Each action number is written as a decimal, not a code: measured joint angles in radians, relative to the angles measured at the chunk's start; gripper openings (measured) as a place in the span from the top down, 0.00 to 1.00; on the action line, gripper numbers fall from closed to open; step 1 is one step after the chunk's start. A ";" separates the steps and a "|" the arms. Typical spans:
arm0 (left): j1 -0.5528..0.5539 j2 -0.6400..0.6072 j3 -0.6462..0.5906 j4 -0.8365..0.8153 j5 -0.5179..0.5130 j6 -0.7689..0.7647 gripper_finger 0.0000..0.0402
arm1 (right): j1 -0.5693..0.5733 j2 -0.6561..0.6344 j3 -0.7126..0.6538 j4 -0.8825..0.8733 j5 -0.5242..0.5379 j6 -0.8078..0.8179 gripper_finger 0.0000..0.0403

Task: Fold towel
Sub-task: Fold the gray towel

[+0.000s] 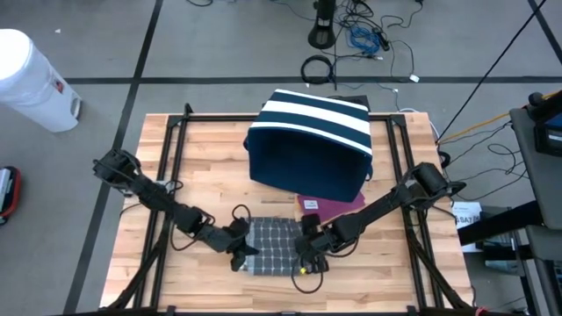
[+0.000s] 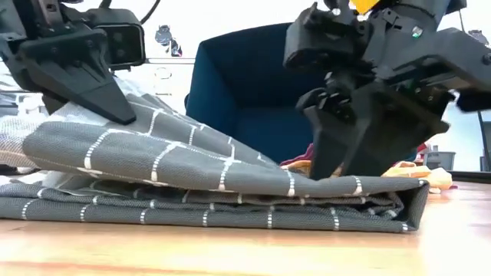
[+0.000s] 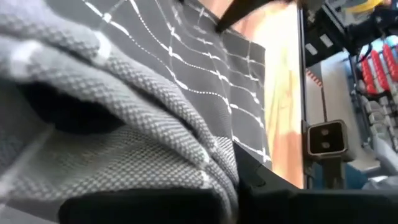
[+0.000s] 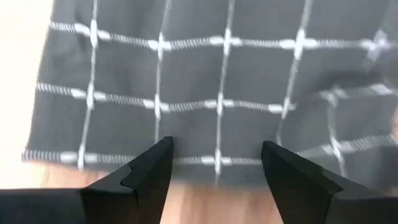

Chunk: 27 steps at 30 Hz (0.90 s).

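No readable labels. Grey waffle-weave towel (image 1: 270,246) with white grid, folded on wooden tabletop (image 1: 395,272). Left tool (image 1: 239,250) clamps its edge; right tool (image 4: 214,163) part open, empty.

Floor (image 1: 202,44): grey, marked with dark lines, seen around the table in the high view. Table (image 1: 154,263): light wood planks inside a black frame (image 1: 167,167). White bin (image 1: 31,79) stands on the floor beyond the table's far left corner. Black stand base (image 1: 323,33) and loose cables (image 1: 364,39), one blue, lie on the floor behind the table. Grey equipment (image 1: 540,132) sits off the right edge. In the low view the room behind is bright and pale (image 2: 222,19).
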<state>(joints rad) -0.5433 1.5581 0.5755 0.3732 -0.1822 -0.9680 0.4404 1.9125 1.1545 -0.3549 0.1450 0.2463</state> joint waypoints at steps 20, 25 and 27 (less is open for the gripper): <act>0.079 -0.004 0.000 -0.005 0.181 -0.063 0.97 | 0.060 -0.147 0.000 -0.096 0.143 0.075 0.42; 0.074 -0.004 0.000 -0.029 0.203 -0.105 0.96 | 0.066 -0.148 0.001 -0.054 0.143 0.046 0.42; 0.072 -0.004 0.000 -0.029 0.203 -0.116 0.95 | 0.066 -0.148 0.001 -0.026 0.143 0.030 0.42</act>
<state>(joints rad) -0.4717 1.5543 0.5751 0.3443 0.0212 -1.0840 0.5064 1.7649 1.1553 -0.3806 0.2876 0.2759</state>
